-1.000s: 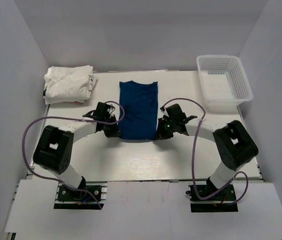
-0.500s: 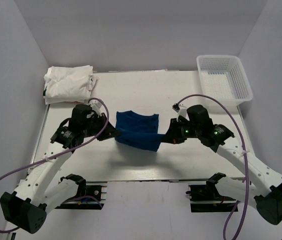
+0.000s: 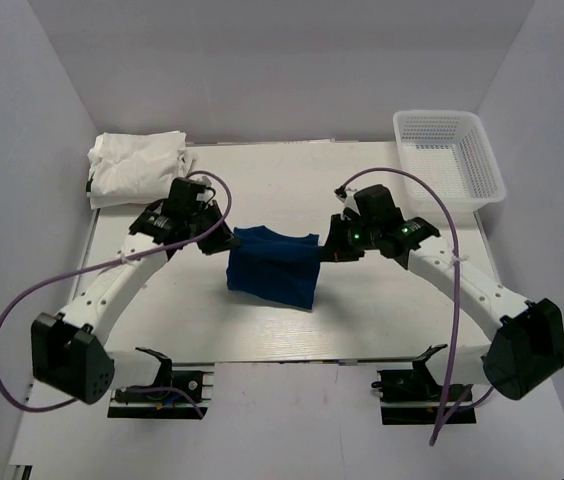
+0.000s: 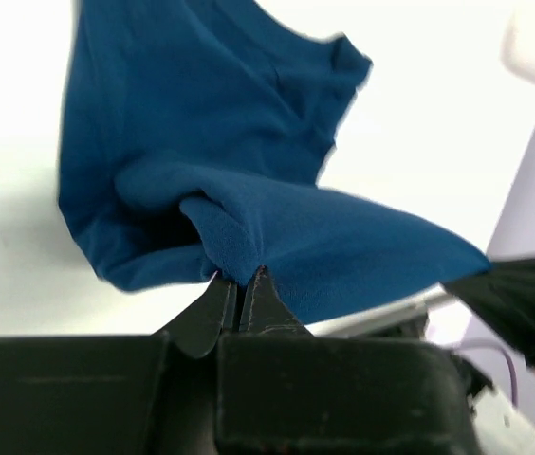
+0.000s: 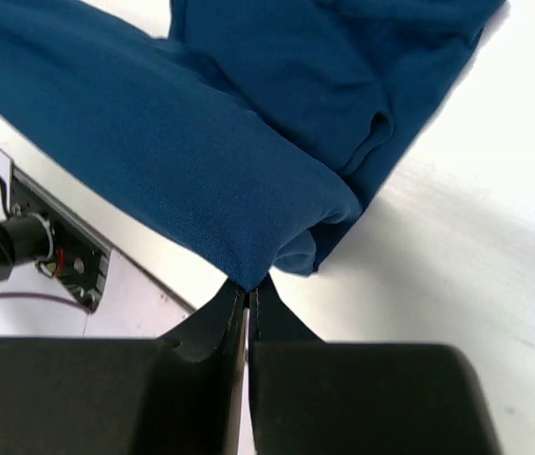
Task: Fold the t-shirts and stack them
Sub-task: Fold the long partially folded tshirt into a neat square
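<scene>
Left gripper (image 3: 228, 243) & right gripper (image 3: 325, 252) are both pinched shut on the blue shirt (image 3: 274, 272), one per side. It's held up over the mid table (image 3: 382, 310), cloth sagging betw. them. White shirts (image 3: 137, 168) sit piled at the far-left corner.

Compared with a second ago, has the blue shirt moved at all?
Yes. The blue shirt lay flat, its far end level with the white basket; now the left gripper and right gripper hold it bunched, wholly nearer the robot than that basket.
</scene>
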Available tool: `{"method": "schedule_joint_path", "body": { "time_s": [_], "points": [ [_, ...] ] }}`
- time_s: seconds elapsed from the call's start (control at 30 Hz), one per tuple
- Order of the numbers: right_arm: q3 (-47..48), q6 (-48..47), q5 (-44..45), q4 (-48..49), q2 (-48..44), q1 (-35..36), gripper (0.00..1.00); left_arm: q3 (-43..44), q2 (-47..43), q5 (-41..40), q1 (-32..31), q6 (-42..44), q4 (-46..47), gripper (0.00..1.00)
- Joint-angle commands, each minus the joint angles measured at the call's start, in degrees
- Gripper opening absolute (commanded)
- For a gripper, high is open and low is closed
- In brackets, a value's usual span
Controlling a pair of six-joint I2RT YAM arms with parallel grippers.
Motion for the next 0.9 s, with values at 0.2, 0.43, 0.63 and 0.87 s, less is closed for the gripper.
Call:
{"method": "schedule_joint_path", "body": {
  "time_s": [0.2, 0.43, 0.63, 0.87],
  "points": [
    [4.7, -0.1, -1.2, 5.0, 9.0, -4.7, 0.00, 12.5, 14.8, -11.2, 1.1, 1.3, 0.0, 0.00],
    [13.2, -0.9, -2.6, 4.7, 21.3, -7.3, 0.00, 18.6, 25.6, -11.8, 2.2, 2.4, 0.0, 0.00],
    [23.8, -2.4, -0.4, 0.4, 29.7, -8.8, 0.91, 29.2, 35.4, -11.8, 3.9, 5.2, -3.8, 1.00],
    [14.7, 0.3, -9.3, 12.1, 22.1, -8.5, 0.91, 24.8, 29.9, -2.8, 3.2, 9.0, 1.5, 1.00]
  ]
}}
